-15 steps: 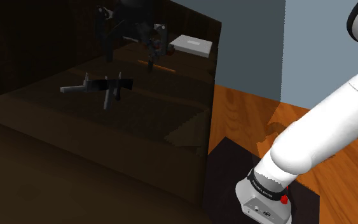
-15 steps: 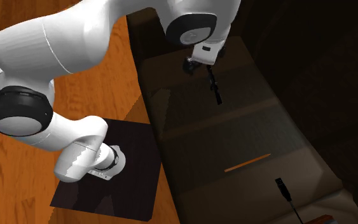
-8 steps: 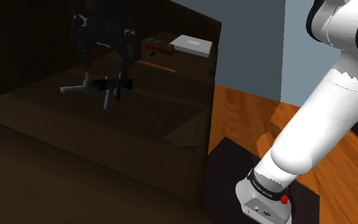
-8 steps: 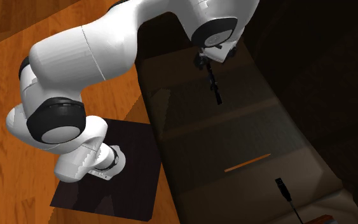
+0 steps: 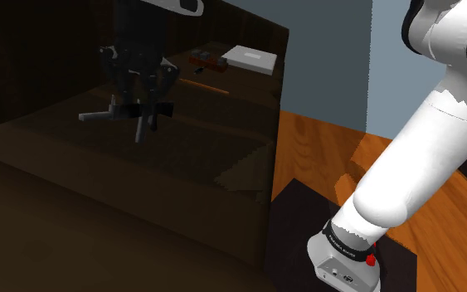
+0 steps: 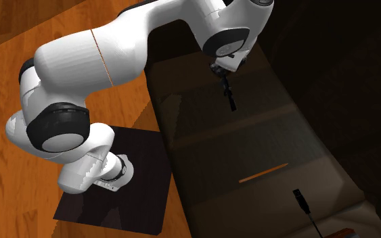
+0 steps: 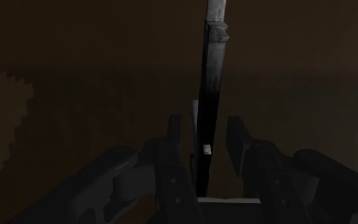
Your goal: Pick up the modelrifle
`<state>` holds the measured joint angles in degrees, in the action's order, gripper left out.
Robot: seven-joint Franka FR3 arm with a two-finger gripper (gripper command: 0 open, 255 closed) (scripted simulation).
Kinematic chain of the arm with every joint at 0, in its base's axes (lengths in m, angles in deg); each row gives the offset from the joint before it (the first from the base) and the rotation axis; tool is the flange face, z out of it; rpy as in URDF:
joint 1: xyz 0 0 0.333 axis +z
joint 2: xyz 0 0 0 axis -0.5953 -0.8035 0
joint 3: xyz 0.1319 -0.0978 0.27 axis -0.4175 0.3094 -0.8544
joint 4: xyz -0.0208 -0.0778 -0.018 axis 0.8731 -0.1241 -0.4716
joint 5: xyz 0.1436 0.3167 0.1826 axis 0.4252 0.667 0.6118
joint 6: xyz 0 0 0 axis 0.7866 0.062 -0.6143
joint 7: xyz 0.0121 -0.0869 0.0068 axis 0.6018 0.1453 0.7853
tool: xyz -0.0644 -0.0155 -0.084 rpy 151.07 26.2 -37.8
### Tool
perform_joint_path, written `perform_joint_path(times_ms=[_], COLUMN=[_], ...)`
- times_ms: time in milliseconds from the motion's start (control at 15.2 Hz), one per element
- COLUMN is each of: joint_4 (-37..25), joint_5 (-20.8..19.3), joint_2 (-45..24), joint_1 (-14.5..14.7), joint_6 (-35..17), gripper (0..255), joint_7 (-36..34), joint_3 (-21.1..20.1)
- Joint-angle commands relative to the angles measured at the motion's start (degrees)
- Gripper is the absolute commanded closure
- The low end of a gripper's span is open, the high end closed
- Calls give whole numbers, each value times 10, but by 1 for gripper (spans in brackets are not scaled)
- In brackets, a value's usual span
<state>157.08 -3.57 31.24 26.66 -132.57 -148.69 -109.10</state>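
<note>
Approach step, with no grasp made yet. Hovers low over the model rifle [image 5: 97, 115], which stands upright on the dark brown surface [image 5: 198, 153]. Keeps the gripper [image 5: 143, 99] partly closed, fingers [image 7: 174, 137] flanking the barrel without touching. Next calls for closing squarely across it.

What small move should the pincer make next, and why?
Probably close the pincer. Its fingers stand apart on either side of the model rifle, which runs between them untouched, so closing should clasp it before any lift.
</note>
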Motion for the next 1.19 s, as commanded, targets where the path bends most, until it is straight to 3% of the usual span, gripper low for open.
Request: perform_joint_path(times_ms=[0,462,1122], joint_4=[0,1,-96], joint_5=[0,0,-17], joint_2=[0,0,-22], joint_1=[0,0,5], joint_6=[-1,-1,77], gripper=[255,255,255], joint_7=[0,1,-23], joint_3=[0,0,-4])
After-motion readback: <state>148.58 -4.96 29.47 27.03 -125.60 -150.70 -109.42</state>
